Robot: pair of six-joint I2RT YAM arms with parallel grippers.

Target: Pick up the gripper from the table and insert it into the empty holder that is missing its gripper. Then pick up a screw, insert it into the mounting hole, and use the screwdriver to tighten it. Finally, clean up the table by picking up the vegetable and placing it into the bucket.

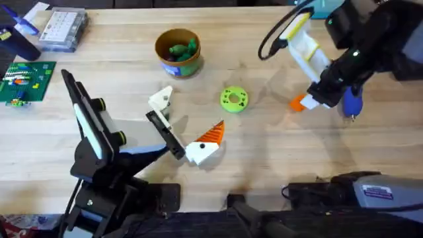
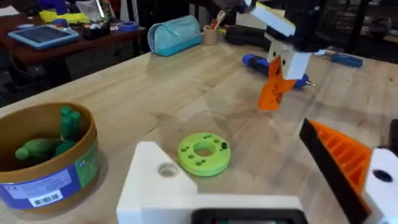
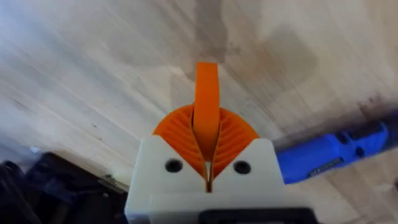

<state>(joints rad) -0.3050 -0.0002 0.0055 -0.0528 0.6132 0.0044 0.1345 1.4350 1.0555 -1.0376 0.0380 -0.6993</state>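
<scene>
Left gripper [image 1: 190, 112] sits near the middle of the table [image 1: 297, 165], fingers spread wide, holding nothing. Right gripper [image 1: 299, 102] has its fingers closed on the loose orange gripper finger. The screwdriver [image 1: 351, 102] lies just beside it, toward the right edge, so the right arm is nearer. The vegetable [image 1: 180, 49] is already in the bucket [image 1: 178, 65].

pale wooden table [image 1: 264, 165] with bucket [image 1: 178, 53], green disc [image 1: 234, 98], blue screwdriver [image 1: 351, 102], circuit board [image 1: 25, 82]
</scene>
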